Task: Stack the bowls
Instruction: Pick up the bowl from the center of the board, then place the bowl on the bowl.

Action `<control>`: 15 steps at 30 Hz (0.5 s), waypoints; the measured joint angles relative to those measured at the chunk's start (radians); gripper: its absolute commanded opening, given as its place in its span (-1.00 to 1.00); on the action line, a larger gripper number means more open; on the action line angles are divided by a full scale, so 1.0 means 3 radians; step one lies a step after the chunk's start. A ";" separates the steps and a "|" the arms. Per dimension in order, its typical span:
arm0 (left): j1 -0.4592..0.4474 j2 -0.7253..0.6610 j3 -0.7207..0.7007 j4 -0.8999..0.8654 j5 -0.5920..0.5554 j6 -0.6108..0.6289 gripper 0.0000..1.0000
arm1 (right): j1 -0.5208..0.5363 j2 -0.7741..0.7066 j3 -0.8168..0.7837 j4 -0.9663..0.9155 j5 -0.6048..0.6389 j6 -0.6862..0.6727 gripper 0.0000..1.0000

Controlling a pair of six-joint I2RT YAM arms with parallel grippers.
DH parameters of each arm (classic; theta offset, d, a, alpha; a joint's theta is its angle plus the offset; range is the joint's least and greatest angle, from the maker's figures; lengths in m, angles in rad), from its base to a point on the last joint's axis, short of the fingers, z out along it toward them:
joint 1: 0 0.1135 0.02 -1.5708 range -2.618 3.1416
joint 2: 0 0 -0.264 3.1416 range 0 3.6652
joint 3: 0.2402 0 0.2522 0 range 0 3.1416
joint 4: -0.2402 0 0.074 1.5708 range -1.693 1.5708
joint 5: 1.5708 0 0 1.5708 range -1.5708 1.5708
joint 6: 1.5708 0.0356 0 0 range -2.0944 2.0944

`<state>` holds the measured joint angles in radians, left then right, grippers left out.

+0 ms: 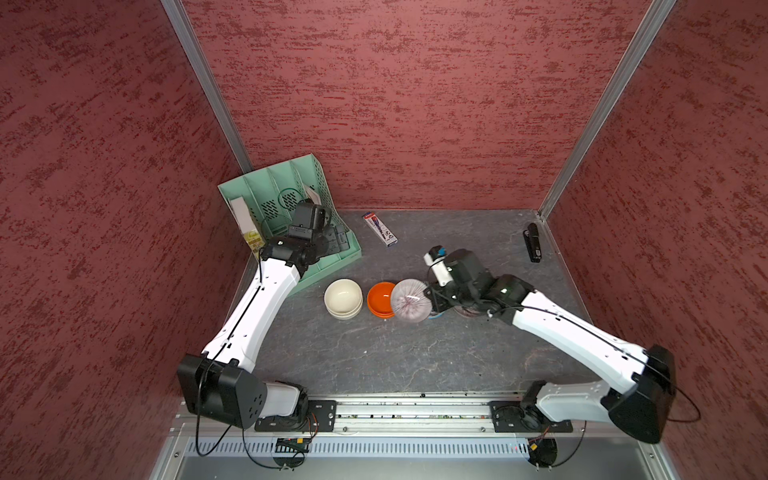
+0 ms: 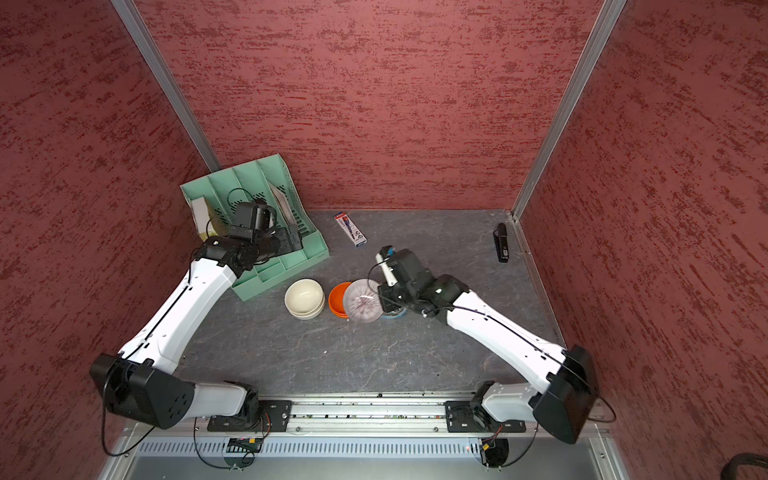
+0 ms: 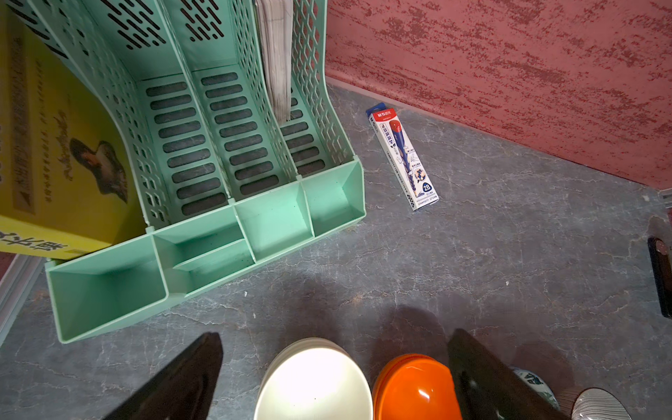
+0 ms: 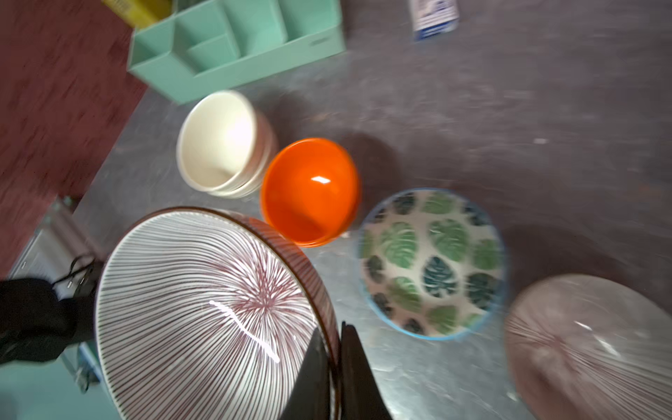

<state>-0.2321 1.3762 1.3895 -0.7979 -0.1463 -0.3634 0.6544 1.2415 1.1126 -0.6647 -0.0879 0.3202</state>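
Between the fingers of the right hand point(image 4: 336, 351), the rim of a purple-lined bowl point(image 4: 203, 312) is pinched, one finger inside the wall and one outside. The bowl hangs clear of the surface point(image 4: 418, 382). On the hand's other side, just beside it, sits the leaf-patterned bowl point(image 4: 432, 262). Past that, the second purple-lined bowl point(image 4: 589, 345) stands upright and empty, and I judge it to be the target.

Doing this well calls for a firm pinch and a level bowl. Carry it high across the leaf-patterned bowl without clipping its rim, centre it over its twin, lower it until it nests, then open. A rim grip lets a bowl swing, so slow travel looks wise.

Farther from the hand, the orange bowls point(image 4: 309, 189) and cream bowls point(image 4: 222, 142) already sit nested. Farthest off, the left hand point(image 3: 334, 336) hovers by the green desk organiser point(image 3: 254, 225), fingers wide apart and holding nothing.
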 measured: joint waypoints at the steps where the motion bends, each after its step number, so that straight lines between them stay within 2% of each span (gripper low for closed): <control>1: -0.0009 0.0013 0.0000 0.0000 0.0000 0.0000 0.99 | -0.0249 -0.0121 -0.0098 -0.0013 -0.0024 -0.0011 -0.95; 3: -0.0024 0.0036 0.0008 0.0000 0.0001 -0.0001 0.99 | -0.0680 -0.0294 -0.0256 -0.0069 -0.0042 -0.0023 -0.95; 6: -0.0047 0.0067 0.0036 0.0006 -0.0003 -0.0010 0.99 | -0.1100 -0.0374 -0.0429 -0.0141 -0.0094 -0.0043 -0.95; 10: -0.0118 0.0139 0.0102 0.0011 -0.0005 -0.0009 0.99 | -0.1391 -0.0248 -0.0561 -0.0145 -0.0182 -0.0057 -0.96; 15: -0.0167 0.0170 0.0107 0.0018 -0.0027 -0.0008 0.99 | -0.1545 -0.0046 -0.0605 -0.0140 -0.0221 -0.0099 -0.96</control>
<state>-0.2821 1.4273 1.4216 -0.7925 -0.1543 -0.3656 0.1909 1.2278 0.9310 -0.7067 -0.1543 0.2905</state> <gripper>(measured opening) 0.996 0.090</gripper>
